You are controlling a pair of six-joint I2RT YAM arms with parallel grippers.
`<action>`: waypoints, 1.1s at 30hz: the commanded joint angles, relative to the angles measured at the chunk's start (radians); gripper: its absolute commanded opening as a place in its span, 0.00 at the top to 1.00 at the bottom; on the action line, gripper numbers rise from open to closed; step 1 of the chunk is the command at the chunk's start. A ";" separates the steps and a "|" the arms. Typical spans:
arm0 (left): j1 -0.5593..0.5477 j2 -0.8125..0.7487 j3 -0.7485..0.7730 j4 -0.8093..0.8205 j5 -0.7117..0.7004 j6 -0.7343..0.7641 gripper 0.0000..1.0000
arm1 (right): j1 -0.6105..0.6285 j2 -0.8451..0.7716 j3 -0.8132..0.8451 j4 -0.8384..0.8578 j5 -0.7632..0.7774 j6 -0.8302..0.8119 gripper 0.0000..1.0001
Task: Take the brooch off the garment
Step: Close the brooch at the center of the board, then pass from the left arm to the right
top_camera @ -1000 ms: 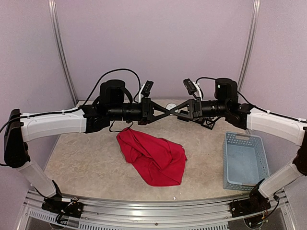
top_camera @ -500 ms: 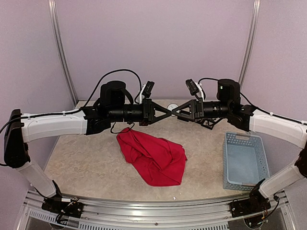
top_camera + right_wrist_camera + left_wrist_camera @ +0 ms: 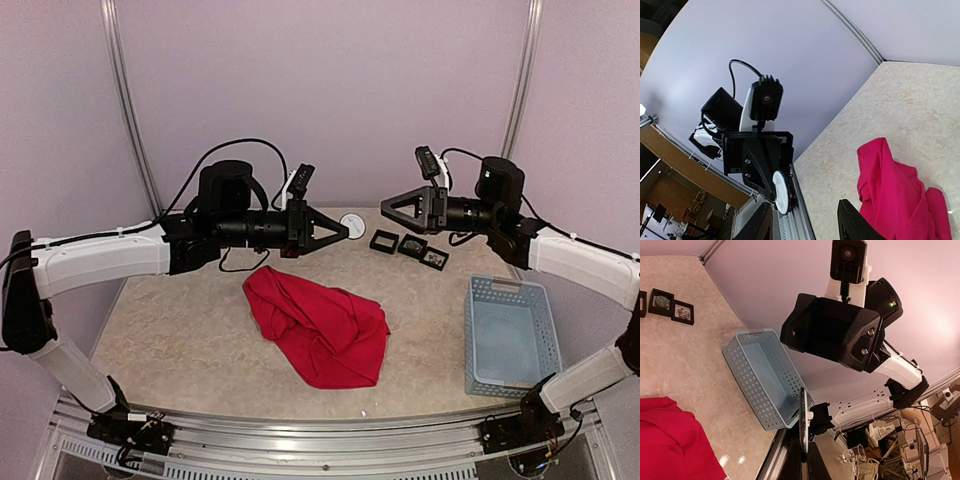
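Observation:
The red garment [image 3: 320, 325] lies crumpled in the middle of the table, also seen in the left wrist view [image 3: 670, 440] and the right wrist view [image 3: 895, 200]. The brooch [image 3: 781, 192], a round white disc, is off the garment and up in the air. My left gripper [image 3: 343, 232] is shut on it. In the left wrist view the brooch [image 3: 803, 422] shows edge-on between my left gripper's [image 3: 804, 455] jaws. My right gripper [image 3: 385, 208] hovers to the right of the brooch, apart from it. In its own view my right gripper [image 3: 805, 225] is open with nothing in it.
A pale blue perforated basket [image 3: 508, 335] stands at the right side of the table, also in the left wrist view [image 3: 765, 380]. Three small black framed boxes [image 3: 410, 245] sit at the back, right of centre. Purple walls close in the back and sides.
My right gripper has opened and drawn back to the right, away from my left gripper. The left gripper keeps the brooch and has shifted slightly.

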 commanded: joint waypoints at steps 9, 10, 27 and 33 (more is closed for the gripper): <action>-0.015 0.030 0.058 -0.027 0.060 0.042 1.00 | 0.008 0.043 0.138 -0.284 -0.206 -0.245 0.51; -0.015 0.032 0.059 -0.027 0.064 0.044 1.00 | 0.008 0.048 0.136 -0.284 -0.221 -0.236 0.52; -0.023 0.079 0.121 -0.066 0.102 0.067 1.00 | 0.011 0.103 0.137 -0.214 -0.319 -0.157 0.69; -0.023 0.090 0.131 -0.068 0.107 0.068 1.00 | 0.015 0.111 0.134 -0.196 -0.344 -0.140 0.76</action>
